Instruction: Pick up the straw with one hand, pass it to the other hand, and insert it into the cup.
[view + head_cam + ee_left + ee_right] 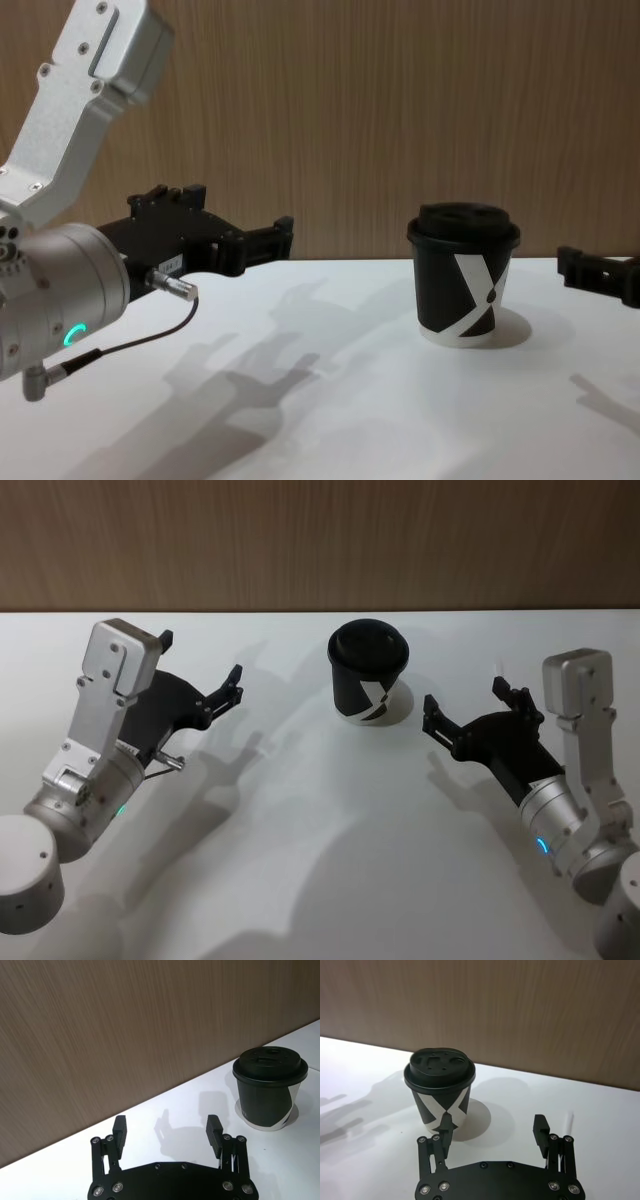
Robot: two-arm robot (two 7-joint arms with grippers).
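two grippers hang over the white table (300,860), fingers spread wide and empty, left gripper (200,658) well left of the lidded black cup (368,675), right gripper (465,695) near its right, with the straw (567,1122) a faint white streak lying just beside the right one's far finger.

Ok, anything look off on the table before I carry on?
Nothing stands out. The cup stands upright, lid seated, nothing spilled. The left gripper and right gripper are open and empty. A faint white streak by the right one may be the straw.
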